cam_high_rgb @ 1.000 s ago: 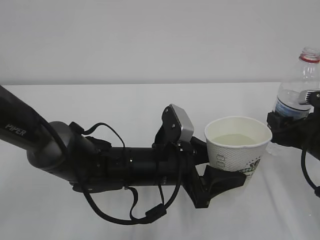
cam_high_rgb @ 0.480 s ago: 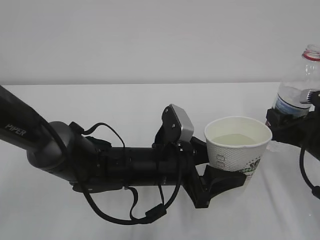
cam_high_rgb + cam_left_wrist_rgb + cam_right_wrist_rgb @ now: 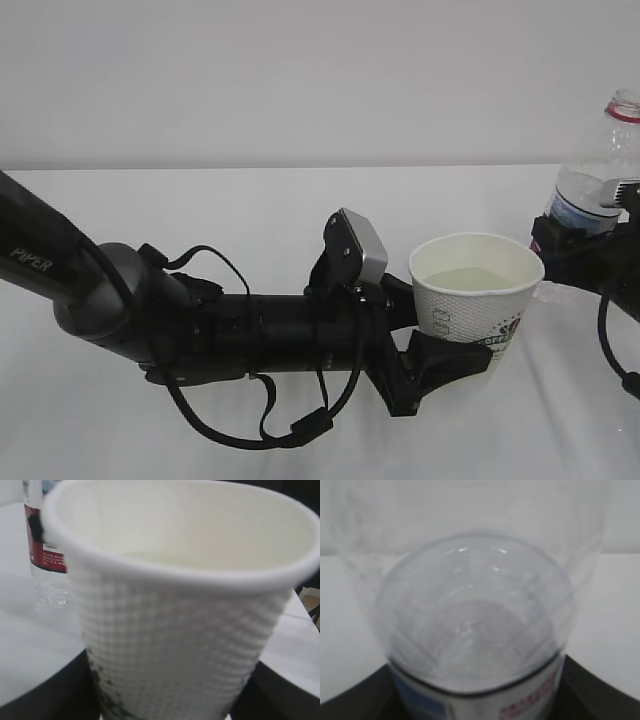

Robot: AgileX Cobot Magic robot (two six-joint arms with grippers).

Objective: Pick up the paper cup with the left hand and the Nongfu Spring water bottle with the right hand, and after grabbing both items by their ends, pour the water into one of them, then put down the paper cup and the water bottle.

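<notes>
The paper cup (image 3: 472, 300), white with green print, stands upright with a pale pool of water (image 3: 470, 279) inside. My left gripper (image 3: 440, 335), on the PIPER-marked arm, is shut on the cup's lower part. In the left wrist view the cup (image 3: 175, 630) fills the frame, with a black finger on each side of its base (image 3: 165, 702). The Nongfu Spring water bottle (image 3: 600, 170) stands upright at the far right, capless, with a red neck ring. My right gripper (image 3: 575, 250) is shut on its labelled middle. The bottle (image 3: 475, 615) fills the right wrist view between the fingers (image 3: 480, 705).
A white table (image 3: 250, 210) runs back to a plain white wall. The left arm's dark body and loose cables (image 3: 250, 400) stretch across the front left. In the left wrist view the bottle's red label (image 3: 42, 545) shows past the cup's left side.
The bottle and the right gripper have shifted slightly upward. The cup and the left arm have not moved.
</notes>
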